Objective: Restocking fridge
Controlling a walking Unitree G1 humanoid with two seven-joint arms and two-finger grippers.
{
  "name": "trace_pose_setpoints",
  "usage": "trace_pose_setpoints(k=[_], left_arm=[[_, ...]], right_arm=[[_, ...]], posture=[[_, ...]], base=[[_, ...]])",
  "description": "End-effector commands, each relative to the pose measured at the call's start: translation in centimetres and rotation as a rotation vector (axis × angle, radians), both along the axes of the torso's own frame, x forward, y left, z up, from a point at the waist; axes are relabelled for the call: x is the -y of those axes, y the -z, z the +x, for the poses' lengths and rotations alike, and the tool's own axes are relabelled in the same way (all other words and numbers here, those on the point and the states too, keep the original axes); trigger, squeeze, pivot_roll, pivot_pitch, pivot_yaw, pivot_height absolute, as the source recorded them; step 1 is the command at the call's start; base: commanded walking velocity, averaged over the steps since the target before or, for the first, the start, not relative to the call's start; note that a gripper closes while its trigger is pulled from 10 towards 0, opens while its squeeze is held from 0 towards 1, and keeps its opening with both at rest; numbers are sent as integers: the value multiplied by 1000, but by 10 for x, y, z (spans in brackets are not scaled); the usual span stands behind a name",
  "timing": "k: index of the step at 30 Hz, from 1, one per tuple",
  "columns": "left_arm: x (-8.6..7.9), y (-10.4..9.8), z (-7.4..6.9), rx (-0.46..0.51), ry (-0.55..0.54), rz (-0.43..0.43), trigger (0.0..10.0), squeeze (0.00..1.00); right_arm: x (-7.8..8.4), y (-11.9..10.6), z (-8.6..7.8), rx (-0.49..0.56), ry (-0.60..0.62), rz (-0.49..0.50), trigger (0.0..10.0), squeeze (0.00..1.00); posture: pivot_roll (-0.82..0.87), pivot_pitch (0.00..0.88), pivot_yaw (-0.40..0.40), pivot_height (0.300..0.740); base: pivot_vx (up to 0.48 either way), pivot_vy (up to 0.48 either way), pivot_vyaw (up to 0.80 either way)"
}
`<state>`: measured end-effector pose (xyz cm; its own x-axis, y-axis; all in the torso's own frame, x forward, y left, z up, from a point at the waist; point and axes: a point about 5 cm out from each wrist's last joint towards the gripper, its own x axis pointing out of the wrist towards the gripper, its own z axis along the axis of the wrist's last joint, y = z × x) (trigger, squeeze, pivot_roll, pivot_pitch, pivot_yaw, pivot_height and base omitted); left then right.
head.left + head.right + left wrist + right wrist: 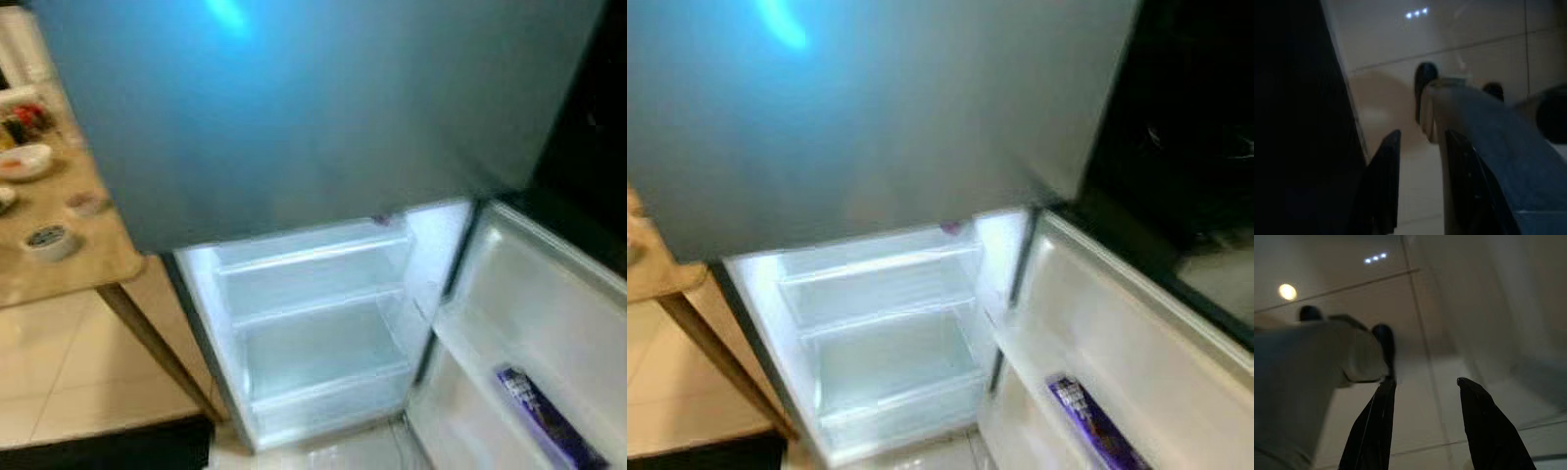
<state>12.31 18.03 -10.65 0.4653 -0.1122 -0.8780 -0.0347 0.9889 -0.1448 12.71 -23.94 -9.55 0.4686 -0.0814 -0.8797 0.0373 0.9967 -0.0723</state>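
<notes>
— Nearest the body?
— Left gripper (1420, 183), hanging low over pale floor tiles (1474, 29), fingers a narrow gap apart, nothing between them. Right gripper (1427, 426) likewise aimed at the floor, fingers spread wider, nothing held.

— And ahead, low down?
— Fridge (313, 323) with its lower compartment lit. Lower door (534, 333) swung open to the right, white inside. On that door's shelf, near the bottom right, a purple packet (544, 416) lying along the rail; blurred, lettering unreadable.

— Inside the compartment?
— Clear shelves (313, 294) stacked one above another, and a small purplish something (384, 220) at the top edge, too blurred to name.

— Higher up?
— Upper door (294, 108), closed, blue-grey, with a bright reflection near its top.

— Off to the left?
— Wooden table (59, 259) just beside the fridge, one slanted leg reaching the floor. Near its front edge a small round tin (47, 238); farther back a white bowl (24, 162) and other small dishes, too blurred to make out.
</notes>
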Motion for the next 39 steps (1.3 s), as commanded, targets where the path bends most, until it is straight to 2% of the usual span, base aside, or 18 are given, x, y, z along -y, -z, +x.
trace_pose_setpoints(k=[1, 16, 26, 39], left_arm=[[-3, 0, -1, -1, -2, 8, 10000, 0], [-2, 0, -1, -6, 2, 9, 10000, 0], [-4, -1, 0, 16, -8, -1, 10000, 0], [-5, -1, -1, 13, 0, 3, 10000, 0]], right_arm=[[2, -1, 3, 12, 3, -4, 10000, 0], [3, -1, 2, 10, 13, -2, 10000, 0], [5, -1, 0, 7, 44, 12, 10000, 0], [5, -2, 1, -1, 31, 12, 10000, 0]], posture=[[-97, 15, 18, 740], [-102, 22, 15, 740], [-102, 21, 13, 740], [-101, 12, 9, 740]], base=[[-480, 0, 0], [-458, 0, 0], [0, 0, 0], [0, 0, -704]])
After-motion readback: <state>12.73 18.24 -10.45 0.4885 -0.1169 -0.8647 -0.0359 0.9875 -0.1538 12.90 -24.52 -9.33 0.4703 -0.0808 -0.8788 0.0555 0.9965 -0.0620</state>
